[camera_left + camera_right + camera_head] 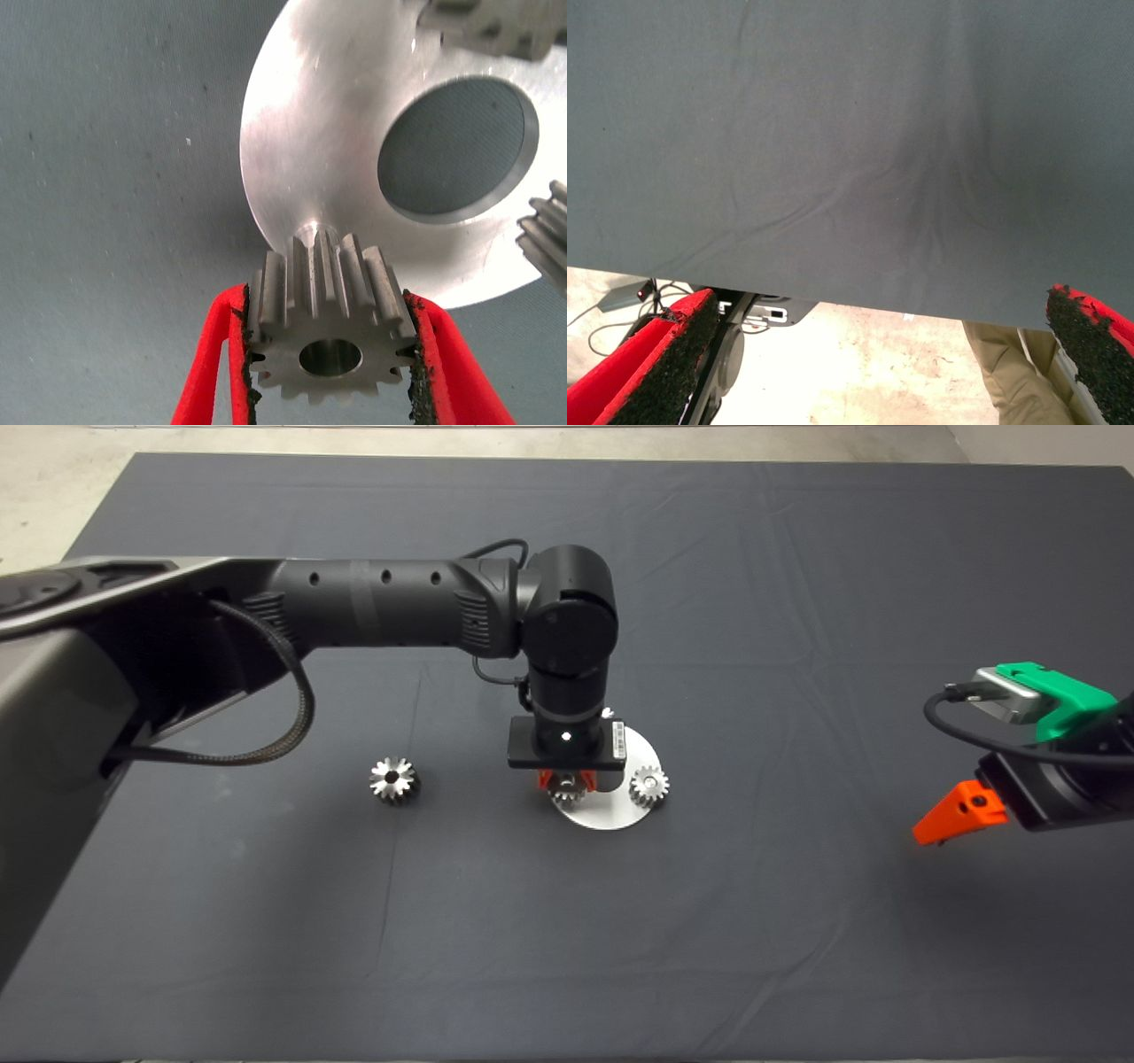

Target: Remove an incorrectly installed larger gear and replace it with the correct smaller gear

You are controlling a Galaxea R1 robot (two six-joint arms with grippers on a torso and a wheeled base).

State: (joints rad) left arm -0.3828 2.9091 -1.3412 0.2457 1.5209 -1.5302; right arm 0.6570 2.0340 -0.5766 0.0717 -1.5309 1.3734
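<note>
Here the left gripper (564,784) hangs over the middle of the dark mat (797,602), its arm reaching in from the left edge, and its two red fingers (217,372) are pressed against opposite sides of a gear. The teeth sit between the black pads, so this is a firm pinch on the smaller gear (330,332), a pale silver one with a small round centre hole. It is at the near rim of a round metal plate (611,815), and the wrist view shows a short peg (312,237) rising from the plate just beside the gear. The plate (310,133) has a large round opening through which the mat shows. Another gear (648,784) stands on the plate's right side. Well apart, toward the left edge of the mat, the larger gear (394,779) rests alone with its dark centre hole up. The right gripper (952,815) waits near the right edge, its fingers (656,372) spread wide over the mat's edge.
</note>
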